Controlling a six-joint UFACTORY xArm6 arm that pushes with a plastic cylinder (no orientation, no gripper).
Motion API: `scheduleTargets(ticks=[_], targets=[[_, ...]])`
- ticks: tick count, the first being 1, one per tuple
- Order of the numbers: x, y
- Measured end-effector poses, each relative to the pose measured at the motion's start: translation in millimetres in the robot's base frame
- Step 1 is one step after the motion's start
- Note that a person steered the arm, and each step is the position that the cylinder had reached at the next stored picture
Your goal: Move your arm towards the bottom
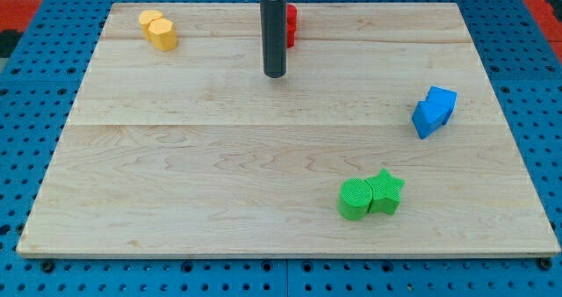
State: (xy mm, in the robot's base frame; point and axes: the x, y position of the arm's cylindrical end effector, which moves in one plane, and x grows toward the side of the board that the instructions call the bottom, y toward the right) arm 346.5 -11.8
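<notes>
Our rig has no pincer, so there is nothing to spread or press together: our arm ends in a straight dark rod, and my tip (276, 74) sits on the pale wooden board (176, 156) near the view's top, middle. The task's thing is just the arm itself; we judge it stiff and needing no grasp, only a slide toward the view's bottom.

Just behind the rod, to its right and partly hidden, a red plastic block (291, 25), shape unclear; whether the two touch we cannot tell. Well left of the tip, a yellow rounded block (159, 29). Far right and lower, a blue angular block (434, 111). Below and right, near the bottom edge, a green cylinder block (355, 199) touching a green star block (385, 191). All look light, hard and easy to slide. No containers anywhere. The lane straight below the tip looks free of blocks; the green pair lies off to the right.
</notes>
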Motion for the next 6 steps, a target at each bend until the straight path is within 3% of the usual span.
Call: scheduleTargets(ticks=[3, 4, 6], targets=[[11.1, -9.7], [42.4, -33.5], [150.3, -34.8]])
